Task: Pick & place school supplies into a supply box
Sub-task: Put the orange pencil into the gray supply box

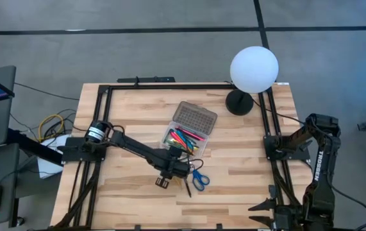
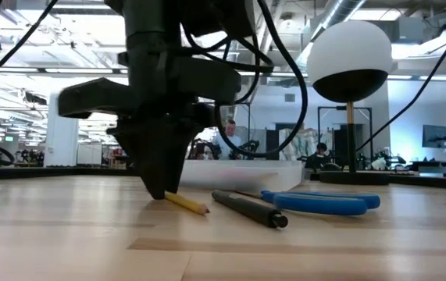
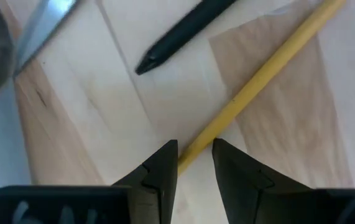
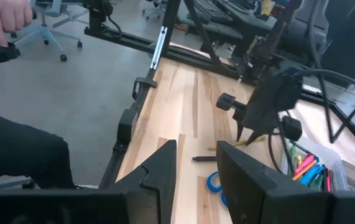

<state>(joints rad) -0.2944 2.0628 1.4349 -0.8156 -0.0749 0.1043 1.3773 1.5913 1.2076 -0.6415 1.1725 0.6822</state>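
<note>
A yellow pencil (image 3: 270, 68) lies flat on the wooden table, with a black pen (image 3: 183, 31) and blue-handled scissors (image 1: 199, 178) close beside it. My left gripper (image 3: 194, 165) points straight down, its fingertips at the table top (image 2: 164, 191). It is open, one finger on each side of the pencil near one end. The clear supply box (image 1: 167, 136) stands just beyond with its grey dotted lid (image 1: 195, 117) swung open and several coloured pens (image 1: 186, 138) inside. My right gripper (image 4: 196, 168) waits open at the table's right side, holding nothing. My left gripper's fingers (image 3: 165, 171) come from above and lie across the yellow pencil near its end (image 3: 193, 152), which passes through the gap between them. The pencil lies flat on the table. I cannot tell whether either finger touches it.
A white globe lamp (image 1: 254, 69) on a black base (image 1: 239, 102) stands at the far right corner. Black frame rails (image 1: 106, 128) run along the table's sides. A person's hand (image 4: 3, 18) shows in the room beyond the table.
</note>
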